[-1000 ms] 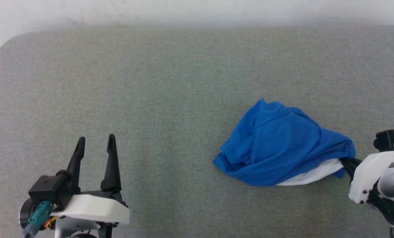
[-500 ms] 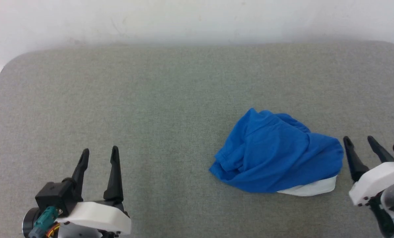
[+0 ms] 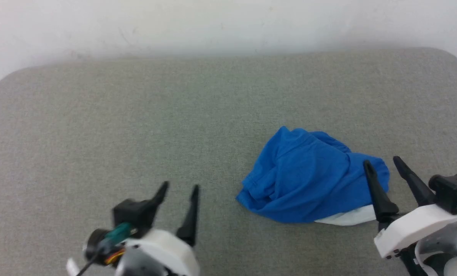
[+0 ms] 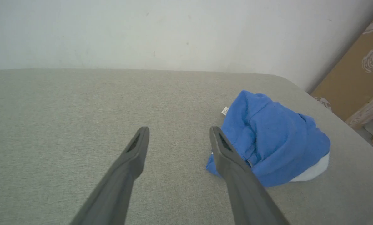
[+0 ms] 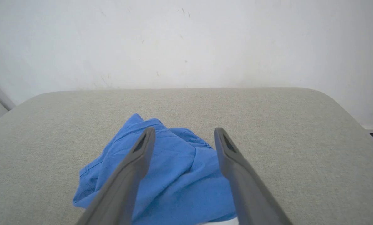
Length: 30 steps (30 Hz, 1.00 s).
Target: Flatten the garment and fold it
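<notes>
Right claw (image 3: pixel 381 161) of mine stands spread, with nothing between its two long dark fingers. It hangs at the right end of the garment (image 3: pixel 308 180), a crumpled heap of bright royal-blue soft fabric with a white panel (image 3: pixel 347 219) showing under its near right edge. The heap lies on the right half of the flat grey woven pad (image 3: pixel 136 115), nearer the near edge than the far one. Its long axis runs roughly left to right, rising to a peak on the far left side.

From my right wrist the blue cloth lies straight ahead and a little left, between and beneath the fingers. I cannot tell whether a tip touches it. My left claw (image 3: pixel 180 186) is spread too and empty, well apart from the heap on its left side. From that wrist the cloth lies off to the right, with a small white label (image 4: pixel 224 110) at its far left corner.

So the right arm is much the nearer. I judge flattening has not begun, and each claw needs an opposite end to pull the cloth out along that left-right line.
</notes>
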Tool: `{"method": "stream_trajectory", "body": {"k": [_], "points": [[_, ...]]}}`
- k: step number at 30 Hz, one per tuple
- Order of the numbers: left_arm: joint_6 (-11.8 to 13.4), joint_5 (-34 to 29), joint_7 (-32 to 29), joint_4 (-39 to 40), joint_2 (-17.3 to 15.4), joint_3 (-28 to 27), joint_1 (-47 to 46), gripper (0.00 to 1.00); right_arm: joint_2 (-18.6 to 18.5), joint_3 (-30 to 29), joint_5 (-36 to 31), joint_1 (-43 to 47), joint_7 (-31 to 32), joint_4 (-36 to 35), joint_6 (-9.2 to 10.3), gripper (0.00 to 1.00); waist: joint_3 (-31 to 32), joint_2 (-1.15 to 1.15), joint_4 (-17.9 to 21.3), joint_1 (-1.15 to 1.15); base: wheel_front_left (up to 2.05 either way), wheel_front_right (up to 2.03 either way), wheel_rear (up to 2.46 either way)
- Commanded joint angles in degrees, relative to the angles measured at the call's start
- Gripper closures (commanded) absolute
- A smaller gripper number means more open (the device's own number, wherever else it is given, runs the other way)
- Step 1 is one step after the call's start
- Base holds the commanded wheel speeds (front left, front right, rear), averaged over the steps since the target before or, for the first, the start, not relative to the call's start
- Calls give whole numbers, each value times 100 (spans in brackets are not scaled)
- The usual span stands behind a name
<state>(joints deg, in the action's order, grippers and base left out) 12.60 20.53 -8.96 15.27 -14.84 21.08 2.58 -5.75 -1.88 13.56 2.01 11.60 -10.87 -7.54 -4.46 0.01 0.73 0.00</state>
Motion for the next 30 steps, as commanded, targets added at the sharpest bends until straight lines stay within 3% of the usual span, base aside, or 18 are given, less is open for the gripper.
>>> {"method": "stream_trajectory", "body": {"k": [1,13,22,29,30], "points": [[-48,-64,-35,-39,39,64,-150,0,31,25,-22,50,15,-58,5,0,-59,-1,57,0,0,0,0],[-689,-223,-1088,-1687,590,1138,-1689,0,161,621,-94,169,-10,-754,5,0,-438,-1,538,0,0,0,0],[-946,-577,-2270,-2998,388,1513,-2644,0,219,728,-96,188,-13,-904,5,0,-795,-1,890,0,0,0,0],[-1527,-612,-3520,-3761,219,1994,-3031,0,247,779,-62,169,-73,-889,5,0,-962,-1,1014,0,0,0,0],[-1600,-583,-3719,-3861,213,2063,-3039,4,250,783,-53,161,-81,-887,5,0,-979,-1,1026,0,0,0,0]]}}
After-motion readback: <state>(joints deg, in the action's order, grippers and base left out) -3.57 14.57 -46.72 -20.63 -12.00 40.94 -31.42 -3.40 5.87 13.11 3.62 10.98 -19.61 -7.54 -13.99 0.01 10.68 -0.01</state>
